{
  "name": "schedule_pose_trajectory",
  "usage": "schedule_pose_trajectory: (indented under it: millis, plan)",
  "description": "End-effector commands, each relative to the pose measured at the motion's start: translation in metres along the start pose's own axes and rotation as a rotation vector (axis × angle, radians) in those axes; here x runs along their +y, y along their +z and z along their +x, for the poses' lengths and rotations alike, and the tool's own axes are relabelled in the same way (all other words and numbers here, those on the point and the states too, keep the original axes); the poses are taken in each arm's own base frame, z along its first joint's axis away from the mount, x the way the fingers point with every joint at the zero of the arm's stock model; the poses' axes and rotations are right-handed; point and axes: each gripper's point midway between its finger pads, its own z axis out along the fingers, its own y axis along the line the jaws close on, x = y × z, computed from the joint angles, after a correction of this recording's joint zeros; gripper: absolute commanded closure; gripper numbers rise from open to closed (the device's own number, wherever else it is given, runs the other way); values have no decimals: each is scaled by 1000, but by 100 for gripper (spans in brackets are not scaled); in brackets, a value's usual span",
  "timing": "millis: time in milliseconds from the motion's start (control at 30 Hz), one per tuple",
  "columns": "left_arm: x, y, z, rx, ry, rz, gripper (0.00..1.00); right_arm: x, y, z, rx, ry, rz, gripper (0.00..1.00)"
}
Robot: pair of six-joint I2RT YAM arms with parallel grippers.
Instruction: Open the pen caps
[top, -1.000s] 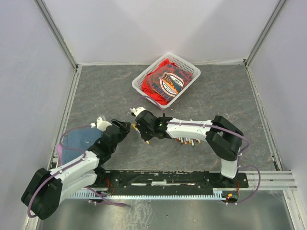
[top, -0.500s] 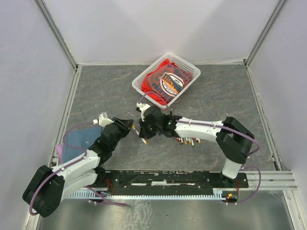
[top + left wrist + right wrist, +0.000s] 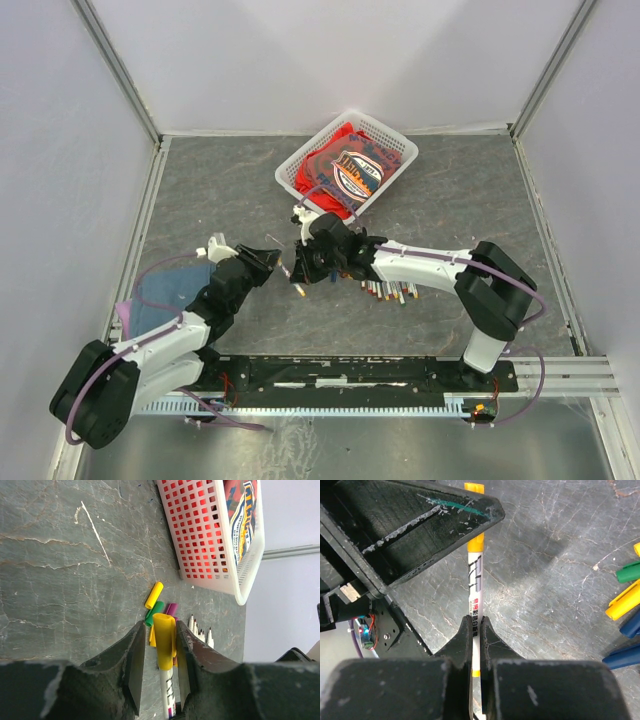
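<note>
Where the right gripper [image 3: 476, 626] pinches the pen [image 3: 475, 580], print is illegible.

Bare tabletop [image 3: 60, 580] alongside; basket [image 3: 210, 535] and loose caps [image 3: 154, 595] just ahead.

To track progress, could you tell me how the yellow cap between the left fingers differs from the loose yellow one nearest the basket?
The first cap is still on its pen, raised between the left fingers; the loose cap lies on the table with no pen, beside a green cap. Both are yellow.
</note>
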Motion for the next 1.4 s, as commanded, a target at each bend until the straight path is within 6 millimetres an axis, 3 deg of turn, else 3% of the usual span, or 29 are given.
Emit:
schedule_pose_trajectory:
  millis: [0,267,333,467,500,700,933,1367]
  plan:
    - [-12,2,-4,-8,19,58,62,23,-14,-21,-64,-5,-101,99]
    - [-13,0,-8,-22,17,65,64,27,-14,-17,-42,8,-141,99]
    - [-14,0,-9,-23,19,72,70,27,-15,-17,-41,10,-146,99]
    - [-16,-2,-8,-22,22,93,95,22,-17,-19,-45,23,-146,99]
    - [-16,-2,-8,-22,23,93,97,20,-17,-20,-47,25,-142,99]
    - [-27,-5,-8,-22,49,162,97,12,-20,-22,-48,39,-137,99]
    - [-40,-5,-5,2,73,220,97,21,-22,-33,-45,45,-192,76]
    - [-56,-3,-2,23,37,272,97,28,-17,-43,-52,78,-258,71]
